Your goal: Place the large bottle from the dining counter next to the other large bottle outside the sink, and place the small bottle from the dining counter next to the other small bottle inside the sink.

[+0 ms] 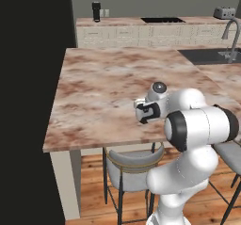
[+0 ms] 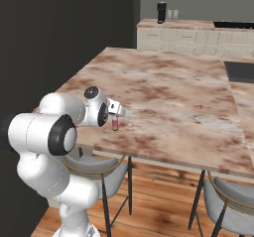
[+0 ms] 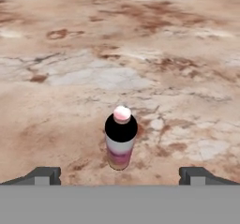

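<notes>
Rendered pictures, evenly and softly lit, with no glare. The pinkish-brown marbled stone bench (image 1: 108,92) is bright in both base views, while the wall to its left is almost black. Faint shading lies on the wooden plank floor (image 1: 94,181) under the bench. In the hand view a small pink-and-white bottle with a dark shoulder (image 3: 120,141) casts only a faint shadow. All pictures look slightly soft and coarse

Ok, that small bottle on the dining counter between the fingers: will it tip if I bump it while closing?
Probably yes. The small bottle stands upright, tall for its narrow base, so a nudge near the cap could topple it. Its round body might then roll on the smooth dining counter. It looks rigid; the open gripper should close low and centred.
</notes>
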Robot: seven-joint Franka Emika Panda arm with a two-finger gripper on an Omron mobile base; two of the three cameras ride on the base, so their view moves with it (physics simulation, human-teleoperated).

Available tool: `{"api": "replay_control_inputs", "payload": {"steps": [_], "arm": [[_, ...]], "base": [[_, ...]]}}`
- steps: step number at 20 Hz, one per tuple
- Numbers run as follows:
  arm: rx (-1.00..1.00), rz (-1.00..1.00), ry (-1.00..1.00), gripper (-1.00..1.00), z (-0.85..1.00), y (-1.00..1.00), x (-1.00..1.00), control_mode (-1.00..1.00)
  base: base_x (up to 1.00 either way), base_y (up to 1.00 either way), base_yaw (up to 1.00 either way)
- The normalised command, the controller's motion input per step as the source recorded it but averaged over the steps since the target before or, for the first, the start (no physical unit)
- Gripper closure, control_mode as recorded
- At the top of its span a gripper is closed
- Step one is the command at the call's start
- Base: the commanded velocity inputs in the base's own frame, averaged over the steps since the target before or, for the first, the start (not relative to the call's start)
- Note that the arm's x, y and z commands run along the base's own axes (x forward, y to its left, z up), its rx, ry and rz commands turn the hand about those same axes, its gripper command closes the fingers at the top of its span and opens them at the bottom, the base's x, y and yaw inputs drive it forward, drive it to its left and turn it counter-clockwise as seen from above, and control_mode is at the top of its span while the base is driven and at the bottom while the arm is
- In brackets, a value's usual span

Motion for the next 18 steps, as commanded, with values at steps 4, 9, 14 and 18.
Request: {"api": "replay_control_inputs", "payload": {"steps": [4,9,14,18], "arm": [[0.01,0.00,0.00,-1.00,-0.17,0.00,0.07,-1.00],[0.02,0.00,0.00,-1.00,-0.28,0.00,0.04,-1.00],[0.01,0.00,0.00,-1.00,-0.02,-0.06,0.15,-1.00],[0.00,-0.01,0.00,-1.00,0.00,-0.04,0.21,-1.00]], "base": [[0.00,0.00,0.00],[0.00,0.00,0.00],[0.00,0.00,0.00],[0.00,0.00,0.00]]}}
